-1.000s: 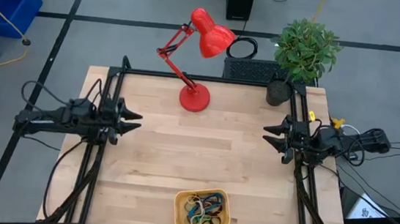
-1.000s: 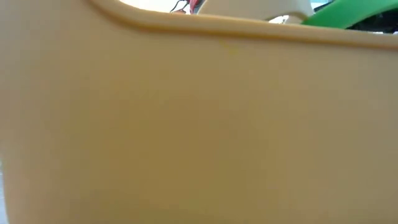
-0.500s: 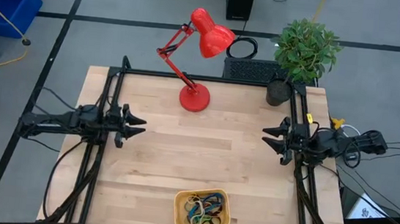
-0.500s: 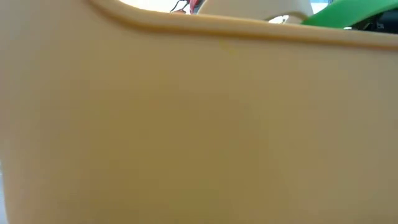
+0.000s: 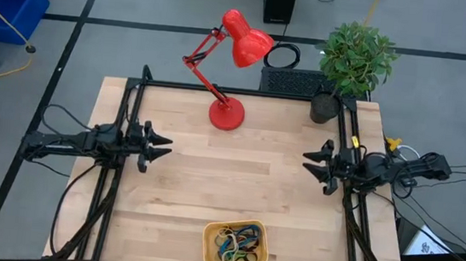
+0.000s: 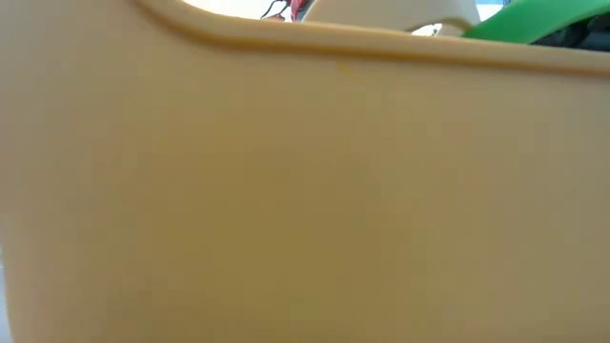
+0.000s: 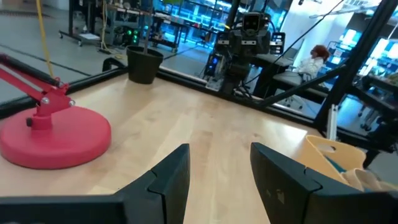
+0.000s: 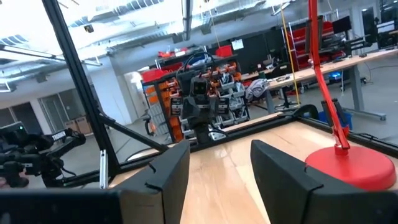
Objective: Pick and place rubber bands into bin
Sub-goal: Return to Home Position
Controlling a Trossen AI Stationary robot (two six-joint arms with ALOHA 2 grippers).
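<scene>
The wooden table (image 5: 245, 187) lies bare across its middle. On its far edge, a potted plant (image 5: 356, 57) stands at the right corner and a red desk lamp (image 5: 226, 113) rests nearer the centre. The two arms sit low along the table's opposite sides, pointing inward at each other. The left gripper (image 5: 164, 147) hovers at the left edge with its fingers apart and nothing between them. The right gripper (image 5: 310, 165) is at the right edge, likewise spread and empty. The yellow bin (image 5: 207, 245) sits at the near edge, about midway between the two arms and well apart from both grippers. Its wall fills almost the whole low view. The rubber bands (image 5: 238, 241) lie inside it in a tangled heap of black, yellow, blue and reddish loops, far from either gripper.
</scene>
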